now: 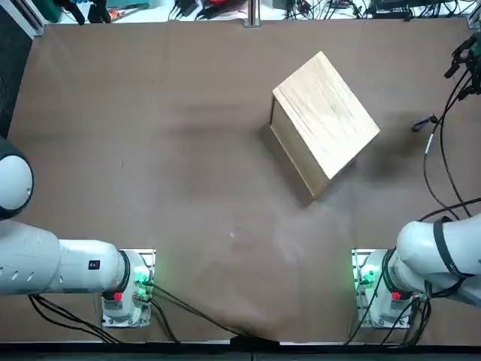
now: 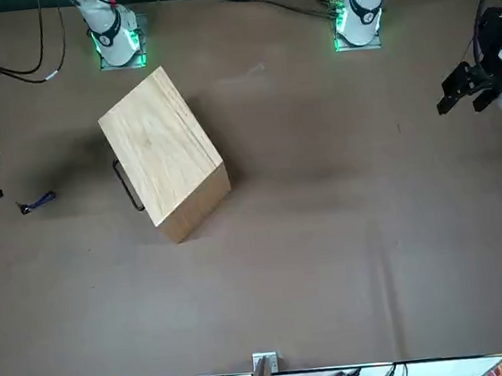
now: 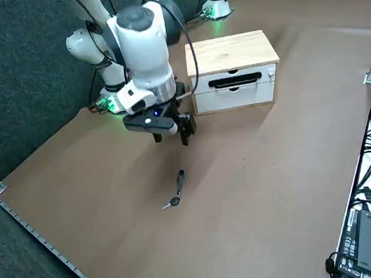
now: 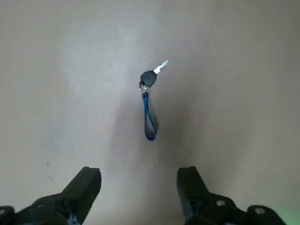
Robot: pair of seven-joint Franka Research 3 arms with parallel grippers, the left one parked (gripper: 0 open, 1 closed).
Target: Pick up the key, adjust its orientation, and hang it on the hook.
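Observation:
The key (image 4: 149,78) lies flat on the brown table: a small black head with a silver blade, on a ring with a blue strap (image 4: 149,118). It also shows as the key (image 3: 177,190), the key (image 1: 422,125) and the key (image 2: 36,202), on the handle side of the wooden box (image 1: 325,120). My right gripper (image 3: 172,137) hovers above the table a little short of the key, open, with nothing between its fingers (image 4: 85,187). The box's front face (image 3: 234,85) carries a dark bar handle and a small metal fitting (image 3: 272,73); I cannot tell whether that is the hook.
The table's far edge (image 1: 248,22) is lined with cables and gear. Black cables (image 1: 440,158) trail from my right arm near the key. The right arm's base (image 1: 379,282) stands at the near edge.

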